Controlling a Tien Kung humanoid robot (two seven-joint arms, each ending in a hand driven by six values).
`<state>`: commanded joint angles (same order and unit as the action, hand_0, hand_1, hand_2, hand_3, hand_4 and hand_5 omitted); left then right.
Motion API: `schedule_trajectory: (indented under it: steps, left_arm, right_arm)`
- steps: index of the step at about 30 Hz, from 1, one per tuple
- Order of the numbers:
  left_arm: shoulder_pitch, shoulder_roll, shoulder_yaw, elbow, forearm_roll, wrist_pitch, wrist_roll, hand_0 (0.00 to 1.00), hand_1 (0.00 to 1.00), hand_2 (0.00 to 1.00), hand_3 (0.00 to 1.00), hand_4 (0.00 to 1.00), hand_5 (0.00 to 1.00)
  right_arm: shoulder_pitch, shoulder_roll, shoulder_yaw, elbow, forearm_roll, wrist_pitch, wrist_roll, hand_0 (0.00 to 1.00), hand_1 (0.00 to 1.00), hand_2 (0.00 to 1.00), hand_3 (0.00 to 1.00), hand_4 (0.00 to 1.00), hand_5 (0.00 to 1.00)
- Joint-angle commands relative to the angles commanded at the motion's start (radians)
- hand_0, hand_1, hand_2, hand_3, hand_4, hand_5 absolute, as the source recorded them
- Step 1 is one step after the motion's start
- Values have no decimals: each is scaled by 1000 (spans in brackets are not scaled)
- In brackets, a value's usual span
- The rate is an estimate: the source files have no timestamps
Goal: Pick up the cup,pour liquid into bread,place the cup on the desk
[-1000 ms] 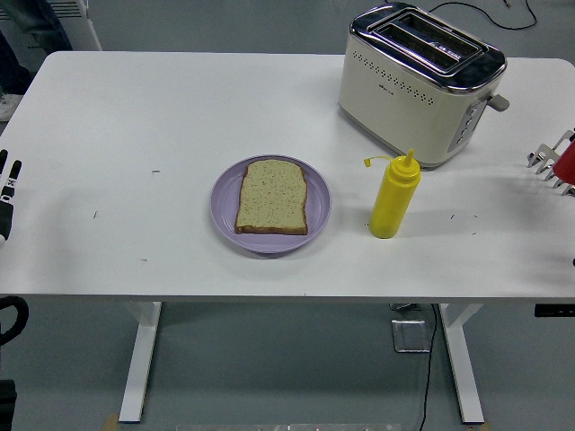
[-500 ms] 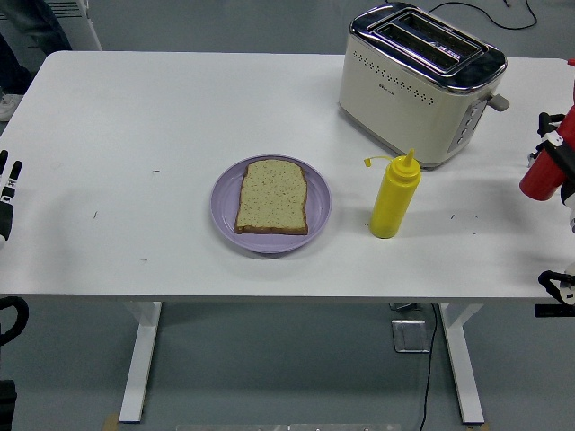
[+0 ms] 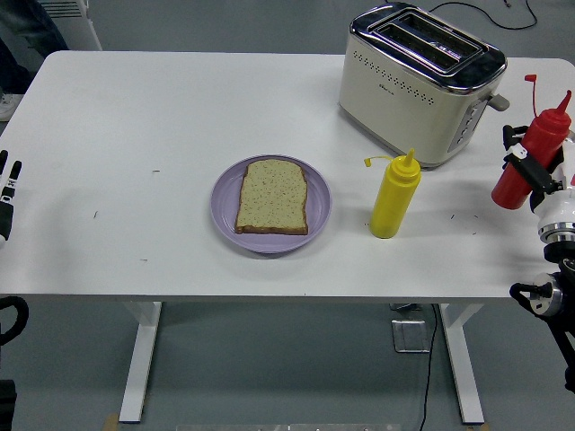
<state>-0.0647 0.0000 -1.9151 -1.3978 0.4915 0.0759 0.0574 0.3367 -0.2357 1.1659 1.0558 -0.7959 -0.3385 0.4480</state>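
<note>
A slice of bread (image 3: pixel 271 197) lies flat on a purple plate (image 3: pixel 225 208) at the table's middle. My right hand (image 3: pixel 528 171) is at the right edge, shut on a red squeeze bottle (image 3: pixel 530 153) that it holds tilted above the table, nozzle up and to the right. A yellow squeeze bottle (image 3: pixel 394 195) stands upright just right of the plate. My left hand (image 3: pixel 7 191) rests at the far left edge, fingers extended, holding nothing.
A cream and chrome toaster (image 3: pixel 420 83) stands at the back right, behind the yellow bottle. A black cable (image 3: pixel 467 9) runs behind it. Bare white tabletop (image 3: pixel 144 126) spreads over the left half.
My right hand has come in from the right edge and gone down, bringing the red bottle fully into view and leftward. The left hand, bread and yellow bottle have not moved.
</note>
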Motion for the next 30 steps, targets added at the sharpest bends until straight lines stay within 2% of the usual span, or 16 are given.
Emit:
schedule_trajectory:
  steps: [9, 18, 30]
  left_arm:
    - [0, 0, 4, 0, 1, -1, 0, 810, 793, 815, 735, 619, 998]
    - [2, 0, 6, 0, 1, -1, 0, 811, 793, 815, 735, 620, 998]
    - [4, 0, 6, 1, 1, -1, 1, 811, 794, 815, 734, 620, 998]
  right_arm:
    - [-15, 3, -84, 6, 50, -29, 38, 116, 170, 300, 349, 768, 220]
    - [-19, 9, -125, -2, 93, -50, 68, 124, 171, 302, 348, 771, 225]
    - [-6, 21, -147, -24, 83, -32, 57, 137, 179, 295, 340, 776, 235]
